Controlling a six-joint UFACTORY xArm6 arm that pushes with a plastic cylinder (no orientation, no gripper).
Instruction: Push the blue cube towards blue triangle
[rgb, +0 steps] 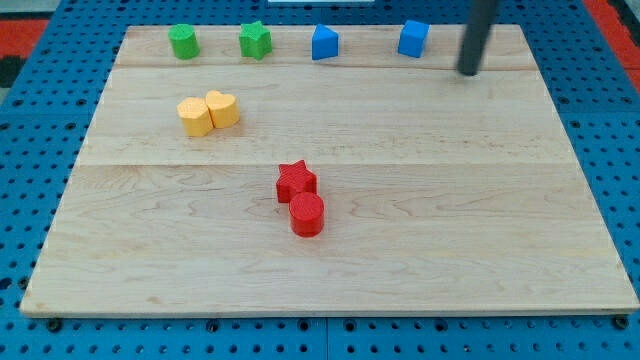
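Note:
The blue cube (413, 38) sits near the view's top, right of centre, on the wooden board (330, 270). The blue triangle (324, 43) sits to its left along the same top row, a clear gap between them. My tip (468, 71) is down on the board to the right of the blue cube and slightly below it, not touching it. The rod rises out of the view's top.
A green cylinder (183, 41) and a green star (255, 40) stand at the top left. Two yellow blocks (208, 112) touch each other at the left. A red star (295, 181) touches a red cylinder (307, 214) at the centre.

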